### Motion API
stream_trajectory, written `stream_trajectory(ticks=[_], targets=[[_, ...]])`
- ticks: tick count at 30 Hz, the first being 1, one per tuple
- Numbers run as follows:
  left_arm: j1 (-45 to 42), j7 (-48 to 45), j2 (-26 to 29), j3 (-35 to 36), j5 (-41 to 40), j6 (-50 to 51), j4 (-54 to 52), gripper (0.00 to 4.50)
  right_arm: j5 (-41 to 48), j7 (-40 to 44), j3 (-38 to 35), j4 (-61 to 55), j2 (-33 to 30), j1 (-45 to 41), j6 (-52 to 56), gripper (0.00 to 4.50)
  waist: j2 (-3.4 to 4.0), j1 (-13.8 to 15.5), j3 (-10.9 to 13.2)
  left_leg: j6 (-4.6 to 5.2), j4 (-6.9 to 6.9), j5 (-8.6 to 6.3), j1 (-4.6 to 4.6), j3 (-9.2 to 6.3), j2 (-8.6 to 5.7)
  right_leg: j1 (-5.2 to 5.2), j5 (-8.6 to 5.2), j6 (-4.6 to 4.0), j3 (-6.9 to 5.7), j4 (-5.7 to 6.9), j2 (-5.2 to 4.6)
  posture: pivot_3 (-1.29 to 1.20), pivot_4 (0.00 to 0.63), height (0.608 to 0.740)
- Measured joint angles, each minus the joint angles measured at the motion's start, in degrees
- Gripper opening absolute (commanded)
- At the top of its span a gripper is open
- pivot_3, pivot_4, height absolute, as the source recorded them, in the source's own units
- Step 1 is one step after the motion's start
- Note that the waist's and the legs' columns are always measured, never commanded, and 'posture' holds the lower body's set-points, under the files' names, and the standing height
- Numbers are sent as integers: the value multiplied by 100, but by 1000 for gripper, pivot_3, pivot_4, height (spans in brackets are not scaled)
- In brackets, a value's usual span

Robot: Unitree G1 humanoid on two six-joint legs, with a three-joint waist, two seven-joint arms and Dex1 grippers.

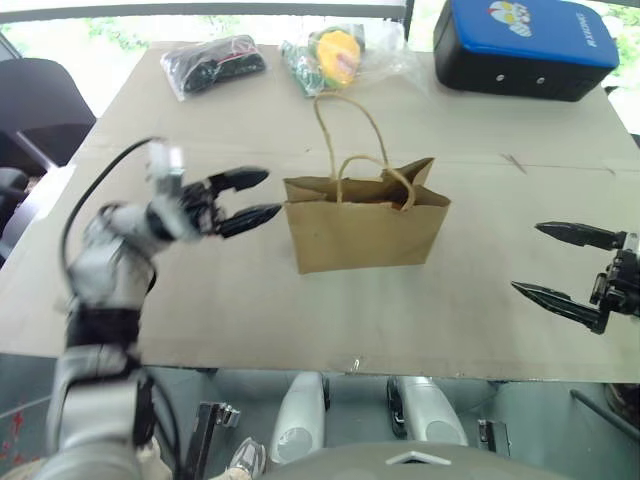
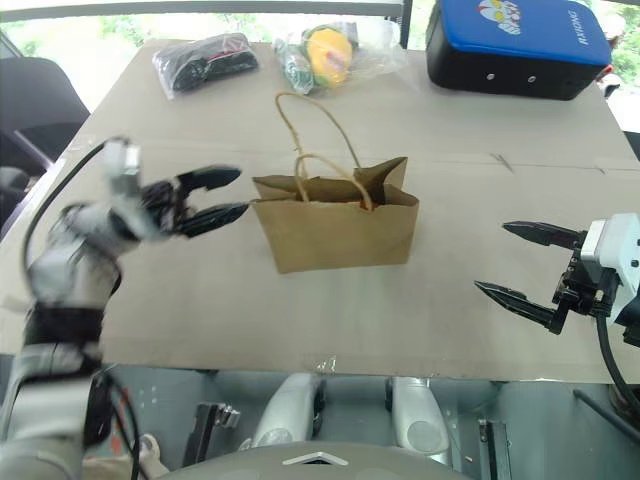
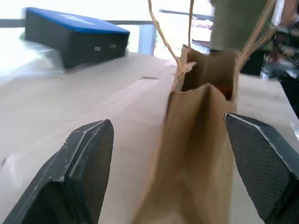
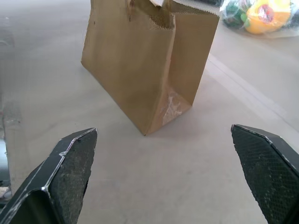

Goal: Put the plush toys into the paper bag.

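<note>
The brown paper bag (image 1: pixel 365 225) stands upright mid-table, its mouth open and its loop handles up. Most of the plush toys is hidden in it: a bit of orange-red (image 3: pixel 224 91) shows inside the mouth, and a scrap of white (image 4: pixel 158 3) at its top edge. My left gripper (image 1: pixel 273 194) is open and empty, level, with its fingertips just short of the bag's left side. In the left wrist view the bag's narrow side (image 3: pixel 196 154) stands between the spread fingers. My right gripper (image 1: pixel 525 257) is open and empty, well to the right of the bag and pointing toward it.
At the back lie a clear plastic bag with a yellow-green toy (image 1: pixel 335 55) and another with dark items (image 1: pixel 213 62). A blue and black case (image 1: pixel 525 45) sits back right. The cardboard-covered table (image 1: pixel 200 310) ends just ahead of me. A black chair (image 1: pixel 35 100) stands left.
</note>
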Motion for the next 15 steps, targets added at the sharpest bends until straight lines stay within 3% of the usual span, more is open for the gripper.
stream_trajectory(ticks=[4, 6, 10, 15], targets=[[1703, 701, -23, 841, -669, 850, -1488, 4333, -182, -109, 41, 160, 187, 211, -112, 4500, 0, 42, 0, 0, 0, 0, 1, -2, -3, 1, 0, -1, -6, 2, -3, 0, 150, 740], [2582, 1239, -143, 1273, -704, 1027, -2234, 4333, -285, -95, 18, 278, 226, 374, -230, 4500, 1, 91, -2, 0, 1, 0, 13, 1, -8, 14, -2, -2, -4, 1, -5, 0, 150, 740], [3872, 1395, -310, 1744, -743, 1105, -2986, 4333, -462, -39, -18, 605, 257, 548, -448, 4500, -4, 165, -6, 0, 5, 0, 18, 13, -9, 16, -12, -20, 9, -4, -3, 0, 150, 740], [4464, 1504, -393, 1907, -494, 1066, -3078, 4333, -521, 85, -96, 928, 255, 709, -564, 4500, 0, 180, -8, 0, 5, 0, 20, 15, -9, 15, -16, -23, 10, -5, 0, 0, 150, 740]])
